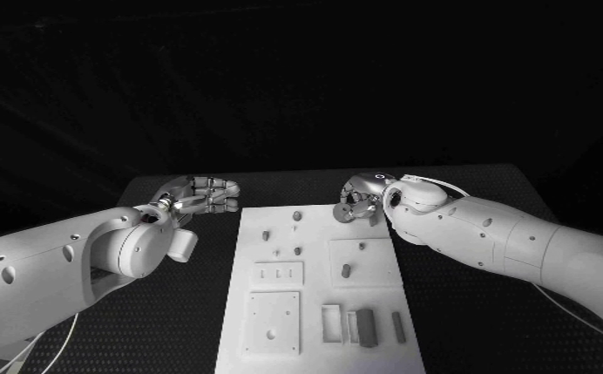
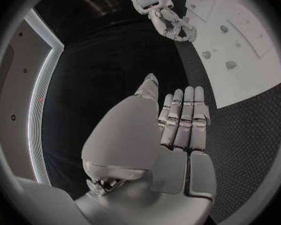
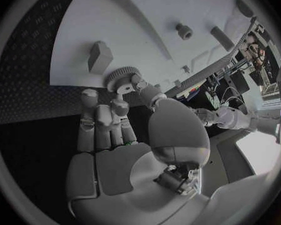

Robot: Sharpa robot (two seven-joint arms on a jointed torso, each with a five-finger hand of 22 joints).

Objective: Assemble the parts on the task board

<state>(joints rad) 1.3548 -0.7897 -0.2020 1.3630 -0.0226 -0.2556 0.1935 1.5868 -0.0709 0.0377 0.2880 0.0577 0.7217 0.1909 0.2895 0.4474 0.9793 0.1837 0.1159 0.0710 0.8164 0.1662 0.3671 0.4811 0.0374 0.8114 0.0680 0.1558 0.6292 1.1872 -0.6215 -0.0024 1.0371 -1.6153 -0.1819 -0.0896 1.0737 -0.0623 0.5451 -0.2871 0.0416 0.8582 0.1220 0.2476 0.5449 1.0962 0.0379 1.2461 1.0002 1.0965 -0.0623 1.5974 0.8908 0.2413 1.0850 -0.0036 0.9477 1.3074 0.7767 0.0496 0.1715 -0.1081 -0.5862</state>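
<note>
Gear (image 3: 120, 78) sits pinched in my right hand (image 1: 361, 200) above the task board (image 1: 321, 339); my left hand (image 1: 201, 195) holds nothing, fingers straight.

dim, dark surroundings; strong fisheye bending in both wrist views

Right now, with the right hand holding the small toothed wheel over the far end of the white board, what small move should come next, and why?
Probably lower the right hand a little toward the white task board. It pinches the small grey toothed gear at the fingertips, above the board's far end, apparently not yet seated. The left hand holds nothing, beside the board.
</note>
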